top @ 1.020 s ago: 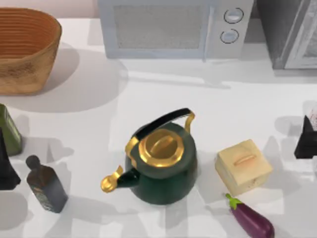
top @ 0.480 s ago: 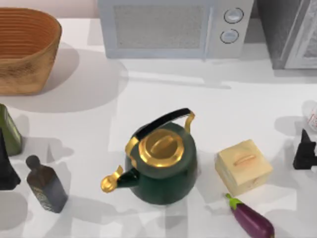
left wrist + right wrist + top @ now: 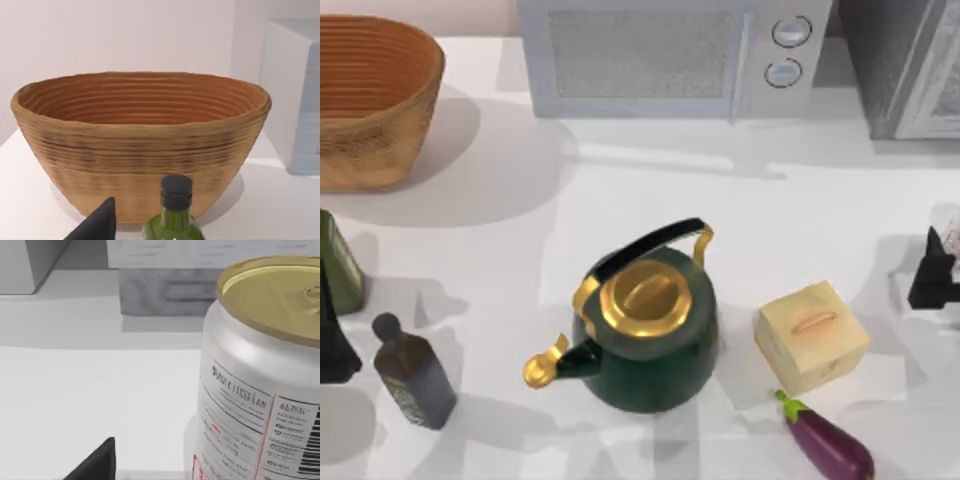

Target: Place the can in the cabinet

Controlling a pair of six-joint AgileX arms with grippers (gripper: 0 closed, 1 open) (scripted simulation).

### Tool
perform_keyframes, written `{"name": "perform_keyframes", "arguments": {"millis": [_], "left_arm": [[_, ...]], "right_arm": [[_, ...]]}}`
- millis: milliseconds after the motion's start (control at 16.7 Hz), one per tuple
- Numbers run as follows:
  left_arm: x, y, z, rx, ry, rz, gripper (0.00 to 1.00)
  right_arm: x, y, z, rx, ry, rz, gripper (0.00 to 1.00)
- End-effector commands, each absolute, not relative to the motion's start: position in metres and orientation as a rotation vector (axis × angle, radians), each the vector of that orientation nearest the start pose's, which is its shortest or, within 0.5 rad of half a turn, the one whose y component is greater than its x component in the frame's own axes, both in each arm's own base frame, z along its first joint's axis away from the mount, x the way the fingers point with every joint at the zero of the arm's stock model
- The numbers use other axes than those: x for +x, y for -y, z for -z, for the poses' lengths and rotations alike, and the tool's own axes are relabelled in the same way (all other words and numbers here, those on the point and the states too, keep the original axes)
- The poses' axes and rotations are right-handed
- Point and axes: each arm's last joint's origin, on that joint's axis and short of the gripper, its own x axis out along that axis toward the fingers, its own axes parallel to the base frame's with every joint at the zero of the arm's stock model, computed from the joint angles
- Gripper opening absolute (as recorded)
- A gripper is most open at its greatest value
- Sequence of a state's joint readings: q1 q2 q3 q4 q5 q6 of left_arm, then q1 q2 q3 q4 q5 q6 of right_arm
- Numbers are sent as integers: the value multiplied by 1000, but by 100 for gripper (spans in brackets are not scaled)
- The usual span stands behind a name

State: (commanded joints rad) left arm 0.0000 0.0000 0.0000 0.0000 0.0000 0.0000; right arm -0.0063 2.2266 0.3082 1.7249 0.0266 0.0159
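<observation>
The can (image 3: 951, 232) stands at the table's right edge, pale silver with reddish marks. In the right wrist view the can (image 3: 255, 385) looms close, with a gold lid and printed label. My right gripper (image 3: 934, 270) is right beside the can on its near side and partly covers it. It is open, and one dark fingertip (image 3: 95, 462) shows apart from the can. The cabinet (image 3: 900, 70) is the dark-grey speckled unit at the back right, and the cabinet (image 3: 165, 292) lies beyond the can. My left gripper (image 3: 330, 330) is parked at the left edge, open.
A green and gold kettle (image 3: 645, 325) sits mid-table. A tan box (image 3: 812, 335) and an eggplant (image 3: 828, 442) lie front right. The microwave (image 3: 670, 55) is at the back, a woven basket (image 3: 370, 100) back left. A green bottle (image 3: 338, 262) and dark bottle (image 3: 415, 375) stand left.
My right gripper dipped toward the table's near edge, then moved back toward the can, and it now covers part of it. The left arm has stayed still.
</observation>
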Motion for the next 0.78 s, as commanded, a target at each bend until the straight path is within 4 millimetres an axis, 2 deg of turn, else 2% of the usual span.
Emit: {"name": "perform_keyframes", "arguments": {"millis": [480,780], "left_arm": [[106,1,-160,0,0,0,100],[106,1,-160,0,0,0,100]], "right_arm": [[281,2,-35,2,-194,10,100],[291,2,-35,2,-194,10,100]]}}
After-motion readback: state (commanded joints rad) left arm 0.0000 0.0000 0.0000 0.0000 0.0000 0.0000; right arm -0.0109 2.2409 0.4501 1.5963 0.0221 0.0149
